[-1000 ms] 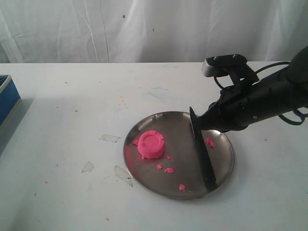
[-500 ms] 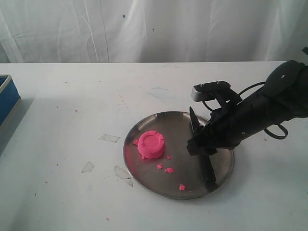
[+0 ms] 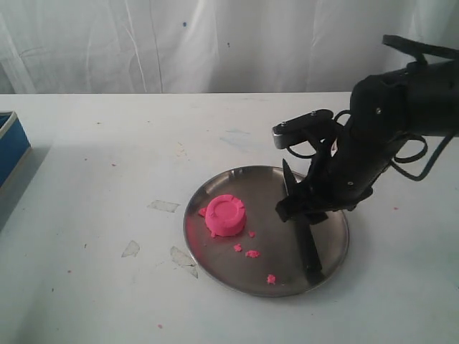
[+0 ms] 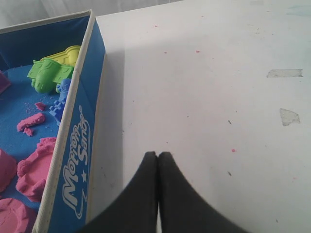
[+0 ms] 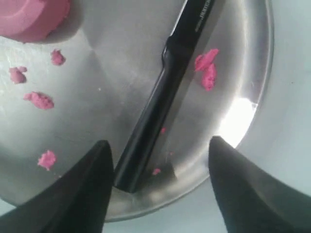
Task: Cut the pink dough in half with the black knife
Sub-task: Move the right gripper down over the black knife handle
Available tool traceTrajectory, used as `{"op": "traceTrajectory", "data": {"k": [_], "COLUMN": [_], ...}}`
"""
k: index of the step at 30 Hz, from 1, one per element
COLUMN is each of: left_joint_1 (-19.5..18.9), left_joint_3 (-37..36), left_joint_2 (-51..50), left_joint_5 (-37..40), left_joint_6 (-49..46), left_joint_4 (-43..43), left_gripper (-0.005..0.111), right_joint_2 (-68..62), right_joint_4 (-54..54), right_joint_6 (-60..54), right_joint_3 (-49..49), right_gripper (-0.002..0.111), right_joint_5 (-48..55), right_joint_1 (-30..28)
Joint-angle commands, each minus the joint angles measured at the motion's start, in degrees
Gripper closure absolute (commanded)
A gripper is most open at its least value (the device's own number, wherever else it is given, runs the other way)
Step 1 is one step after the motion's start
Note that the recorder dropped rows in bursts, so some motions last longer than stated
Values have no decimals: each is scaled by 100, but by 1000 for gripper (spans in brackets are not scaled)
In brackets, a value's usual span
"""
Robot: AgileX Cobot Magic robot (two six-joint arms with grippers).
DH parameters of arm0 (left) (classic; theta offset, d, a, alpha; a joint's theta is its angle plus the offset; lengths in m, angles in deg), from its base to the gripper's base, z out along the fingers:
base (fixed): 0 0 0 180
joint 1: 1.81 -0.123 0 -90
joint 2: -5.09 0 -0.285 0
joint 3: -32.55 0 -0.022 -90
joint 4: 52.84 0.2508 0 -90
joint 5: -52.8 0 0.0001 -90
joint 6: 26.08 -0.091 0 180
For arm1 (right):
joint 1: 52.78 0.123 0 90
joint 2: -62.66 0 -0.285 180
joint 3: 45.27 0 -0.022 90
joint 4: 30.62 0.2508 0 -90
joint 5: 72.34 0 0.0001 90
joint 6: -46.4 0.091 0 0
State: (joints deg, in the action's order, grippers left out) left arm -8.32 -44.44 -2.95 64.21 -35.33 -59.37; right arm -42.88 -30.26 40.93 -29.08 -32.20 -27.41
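note right gripper (image 5: 159, 141) spread wide, gripping nothing, fingers (image 5: 85, 189) set either side of the black knife (image 5: 163, 102) near its handle end, contact not evident. read as hovering low over the right part of the steel plate (image 3: 269, 188). find knife lying flat there, tip toward the far rim, handle end at the near rim. find the pink dough (image 3: 225, 214) on the left part of the same plate: one whole round puck, ridged top, no cut visible, well apart from the blade. expect loose pink crumbs (image 3: 251, 253) between dough and knife. note left gripper (image 4: 158, 162) pinched shut on nothing, over bare table (image 4: 204, 97), just beside the blue box (image 4: 77, 141) at the left. progress, by judgement: early stage. knife not yet grasped, dough not yet divided. remaining: close on handle, lift, carry blade over the puck's middle, press down through to the plate.
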Motion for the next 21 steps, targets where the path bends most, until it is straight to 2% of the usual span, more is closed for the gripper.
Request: {"op": "traceTrajectory", "data": {"k": [1, 21], "left_joint_1": [-14, -14], "left_joint_3": [-23, -23], "left_joint_2": [25, 25], "left_joint_5": [-6, -6], "left_joint_6": [25, 25], "left_joint_4": [-67, -67], "left_gripper": [107, 107], "right_joint_2": [-220, -928], "right_joint_4": [-207, -392], "right_joint_6": [401, 589], "right_joint_3": [-47, -47], "right_gripper": [54, 55], "right_joint_5": [-199, -388], "right_joint_1": [204, 204]}}
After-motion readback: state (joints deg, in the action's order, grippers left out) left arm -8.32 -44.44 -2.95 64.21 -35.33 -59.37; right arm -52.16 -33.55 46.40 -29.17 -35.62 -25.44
